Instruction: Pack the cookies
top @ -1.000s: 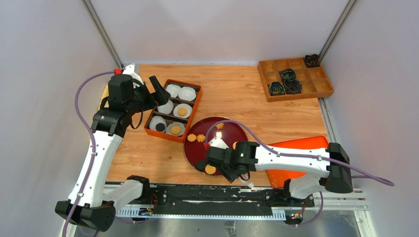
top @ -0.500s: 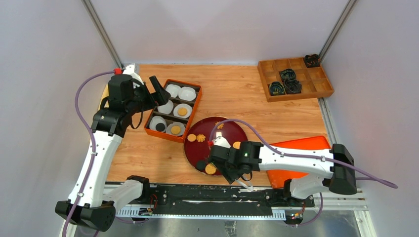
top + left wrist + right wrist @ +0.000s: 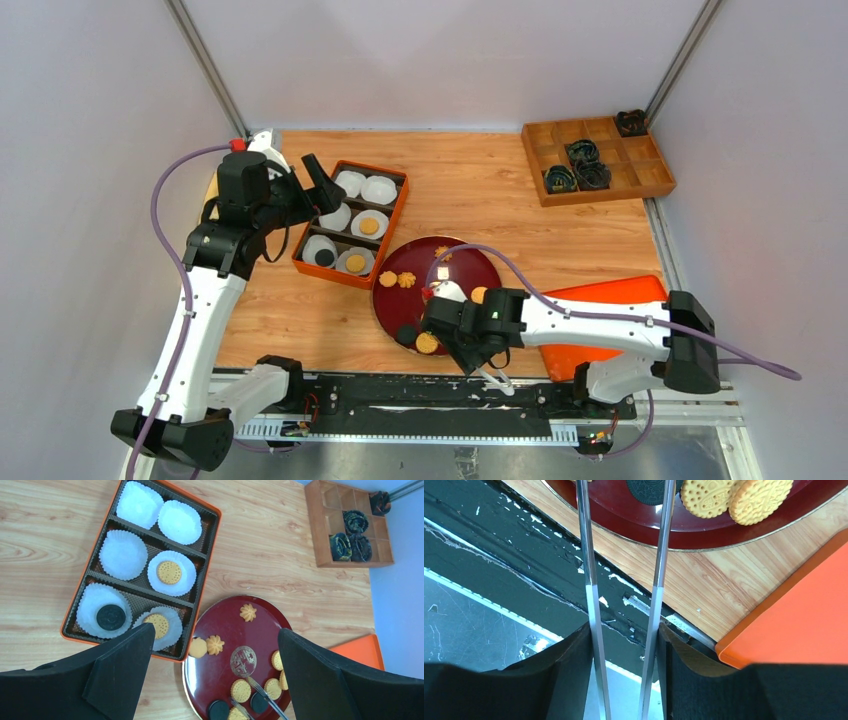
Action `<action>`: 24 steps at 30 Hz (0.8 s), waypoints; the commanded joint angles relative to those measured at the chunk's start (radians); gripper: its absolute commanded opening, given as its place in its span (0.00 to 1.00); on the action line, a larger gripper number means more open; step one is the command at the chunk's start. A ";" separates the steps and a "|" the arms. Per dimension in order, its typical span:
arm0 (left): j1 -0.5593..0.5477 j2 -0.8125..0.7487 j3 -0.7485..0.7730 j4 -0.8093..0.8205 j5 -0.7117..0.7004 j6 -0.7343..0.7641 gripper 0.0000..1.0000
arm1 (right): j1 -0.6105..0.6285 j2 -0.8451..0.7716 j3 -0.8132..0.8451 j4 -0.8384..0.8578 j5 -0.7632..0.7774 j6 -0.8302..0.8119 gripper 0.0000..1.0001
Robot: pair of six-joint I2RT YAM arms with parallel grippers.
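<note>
- L pincer [image 3: 216,630] hangs above bench [image 3: 280,555], fingers wide apart, nothing in it
- R pincer [image 3: 624,650] clamped on metal tweezers [image 3: 589,580], tips over near side of dark red plate [image 3: 225,625]
- Cookies [image 3: 241,690] mostly on plate; 3 more sit in paper cups [image 3: 122,554] in orange tray [image 3: 204,587] just beside it

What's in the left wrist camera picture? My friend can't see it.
An orange rectangular tray holds six white paper cups, three with a small round cookie inside, beside a dark red round plate of more cookies. The left gripper's black fingers frame the bottom, wide apart. Silver metal tongs reach onto the plate.
</note>
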 commanded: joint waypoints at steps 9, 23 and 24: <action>-0.002 -0.010 0.027 -0.012 0.020 0.013 1.00 | -0.010 0.016 0.076 -0.009 -0.016 -0.001 0.05; -0.002 0.009 0.047 -0.006 0.007 0.018 1.00 | -0.128 0.121 0.251 0.045 0.027 -0.167 0.00; -0.002 0.011 0.051 -0.007 0.002 0.017 1.00 | -0.140 0.132 0.265 0.052 0.031 -0.180 0.00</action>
